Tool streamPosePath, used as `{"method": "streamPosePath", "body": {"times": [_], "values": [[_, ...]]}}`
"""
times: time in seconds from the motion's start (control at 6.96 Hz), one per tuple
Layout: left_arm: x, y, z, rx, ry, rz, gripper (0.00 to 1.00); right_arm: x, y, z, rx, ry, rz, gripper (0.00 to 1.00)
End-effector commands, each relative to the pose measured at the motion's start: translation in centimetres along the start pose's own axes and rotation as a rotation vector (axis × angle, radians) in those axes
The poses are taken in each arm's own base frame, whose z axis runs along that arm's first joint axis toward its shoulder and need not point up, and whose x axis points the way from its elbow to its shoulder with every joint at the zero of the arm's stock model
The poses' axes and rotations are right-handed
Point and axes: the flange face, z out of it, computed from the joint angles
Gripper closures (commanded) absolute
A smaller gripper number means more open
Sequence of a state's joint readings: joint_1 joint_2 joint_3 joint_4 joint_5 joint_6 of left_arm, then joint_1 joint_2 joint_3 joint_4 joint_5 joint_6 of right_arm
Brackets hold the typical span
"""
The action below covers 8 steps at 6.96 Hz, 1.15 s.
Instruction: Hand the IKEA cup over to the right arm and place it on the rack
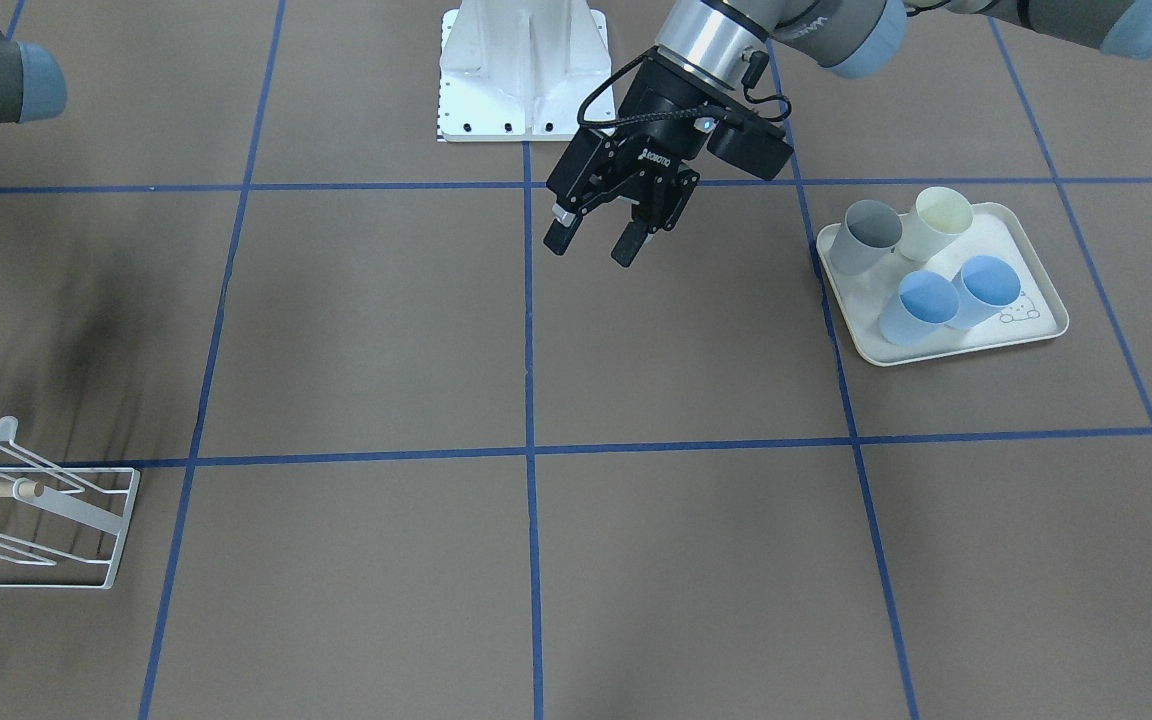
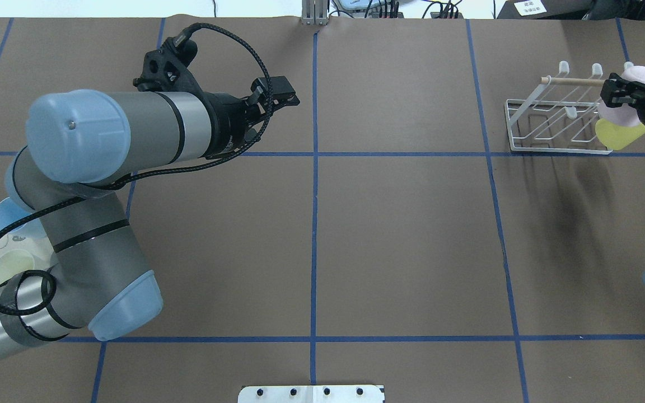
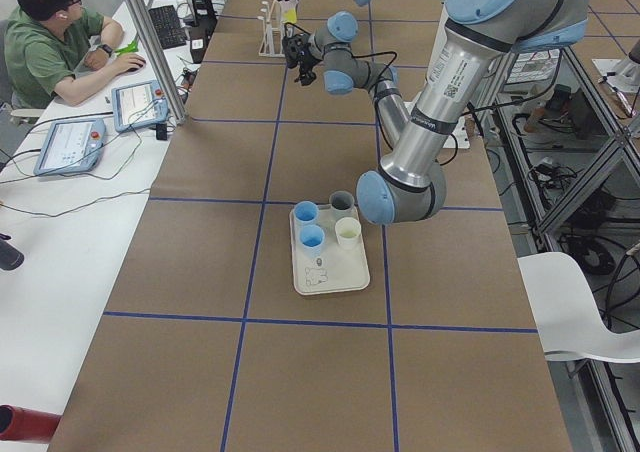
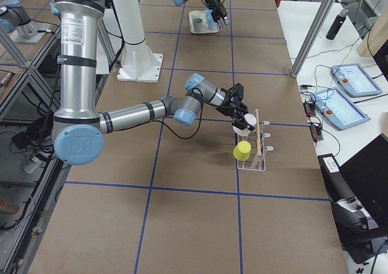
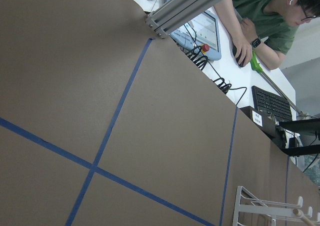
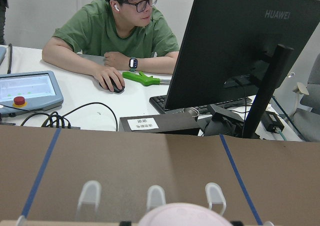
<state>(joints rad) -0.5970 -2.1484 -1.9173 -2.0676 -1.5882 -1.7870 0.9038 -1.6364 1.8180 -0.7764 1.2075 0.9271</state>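
A pale pink IKEA cup (image 2: 618, 115) hangs at the right end of the white wire rack (image 2: 557, 150), just below its wooden dowel (image 2: 574, 81). My right gripper (image 2: 613, 95) is shut on it; the side view shows the same cup (image 4: 247, 120) in the gripper (image 4: 241, 121) over the rack (image 4: 259, 156). The cup's rim (image 6: 182, 215) fills the bottom of the right wrist view. A yellow cup (image 2: 616, 135) sits on a rack prong beneath it. My left gripper (image 1: 591, 245) hovers open and empty near the table's middle, far from the rack (image 1: 124, 528).
A cream tray (image 1: 946, 352) on my left side holds a grey cup (image 1: 866, 235), a cream cup (image 1: 941, 222) and two blue cups (image 1: 921, 305). A person (image 3: 45, 42) sits at a desk beyond the table's far edge. Blue tape lines cross the brown table.
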Motion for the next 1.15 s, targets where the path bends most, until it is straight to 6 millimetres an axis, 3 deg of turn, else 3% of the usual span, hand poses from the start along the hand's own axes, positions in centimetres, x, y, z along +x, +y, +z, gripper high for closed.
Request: {"method": "streamPosePath", "body": {"times": [0.0,1.01], "values": [[-0.1,0.2,0.1,-0.002,-0.003,0.0,0.0,-0.2,0.7,0.9,-0.003,0.016,-0.011,1.0],[-1.1,0.2,0.5,-0.001,-0.016,-0.001,0.0,-1.3,1.6,2.1,-0.003,0.022,-0.028,1.0]]}}
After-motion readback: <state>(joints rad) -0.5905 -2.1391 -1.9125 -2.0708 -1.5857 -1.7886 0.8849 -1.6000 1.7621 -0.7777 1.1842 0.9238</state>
